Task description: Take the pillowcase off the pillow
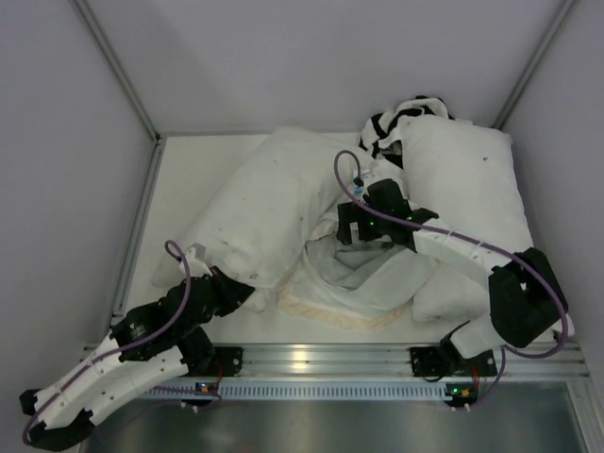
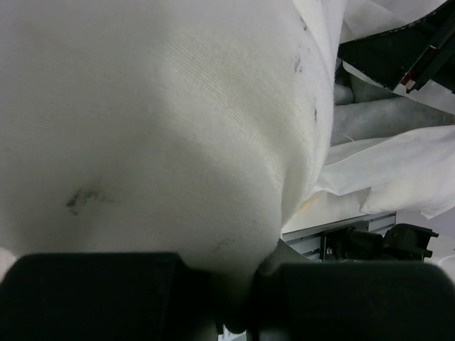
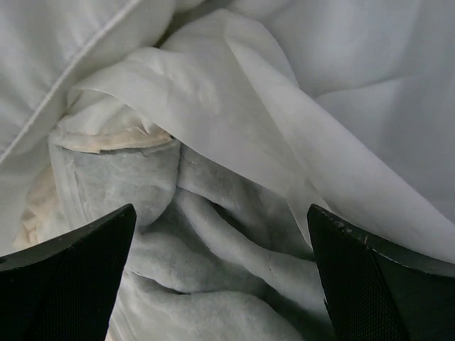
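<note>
Two entries | left tool (image 2: 233, 302) narrowly closed, pinching pillow (image 2: 156, 128) | right tool (image 3: 221, 213) fully spread over pillowcase (image 3: 142, 177)

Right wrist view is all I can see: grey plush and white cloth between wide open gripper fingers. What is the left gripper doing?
Observer: The left gripper is shut on the near corner of the pillow, with white fabric pinched between its fingers.
Operator: Where does the pillow lie relative to the pillowcase?
Observer: Seen from the top, the pillow stretches diagonally to the left of the pillowcase, which is crumpled at the front middle with its frill edge on the near side.
Operator: Anything else near my right gripper?
Observer: A longer white pillow lies just to the right of the right gripper, and there is a black-and-white cloth at its far end.
</note>
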Controlling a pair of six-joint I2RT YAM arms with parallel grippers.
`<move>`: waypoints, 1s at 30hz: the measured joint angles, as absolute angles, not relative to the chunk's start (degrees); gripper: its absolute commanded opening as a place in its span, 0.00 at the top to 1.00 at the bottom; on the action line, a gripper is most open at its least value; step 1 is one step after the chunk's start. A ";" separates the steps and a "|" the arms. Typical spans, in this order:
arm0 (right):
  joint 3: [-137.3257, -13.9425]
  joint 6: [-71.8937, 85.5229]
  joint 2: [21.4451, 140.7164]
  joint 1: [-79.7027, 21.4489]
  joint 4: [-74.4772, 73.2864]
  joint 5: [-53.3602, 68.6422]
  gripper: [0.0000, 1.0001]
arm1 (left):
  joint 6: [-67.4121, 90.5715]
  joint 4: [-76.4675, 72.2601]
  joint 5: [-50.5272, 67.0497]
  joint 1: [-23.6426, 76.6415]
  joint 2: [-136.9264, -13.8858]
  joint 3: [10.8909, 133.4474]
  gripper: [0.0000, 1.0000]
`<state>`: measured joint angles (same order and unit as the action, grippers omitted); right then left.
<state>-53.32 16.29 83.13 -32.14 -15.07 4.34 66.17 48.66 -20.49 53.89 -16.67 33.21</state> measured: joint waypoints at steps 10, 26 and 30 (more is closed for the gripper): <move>-66.17 11.29 96.25 -35.38 -9.76 6.57 0.01 | 66.54 48.38 -19.84 53.89 -16.64 32.14 0.87; -47.11 16.14 94.94 -48.99 3.05 16.43 0.00 | 66.11 48.10 -18.90 53.89 -15.86 31.48 0.86; -45.67 17.47 93.93 -51.57 4.14 13.15 0.01 | 66.06 48.10 -18.68 53.89 -15.20 31.48 0.86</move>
<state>-45.67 17.47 93.93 -51.57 4.14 13.15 66.06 48.10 -18.68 53.89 -15.20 31.48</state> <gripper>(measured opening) 0.993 0.143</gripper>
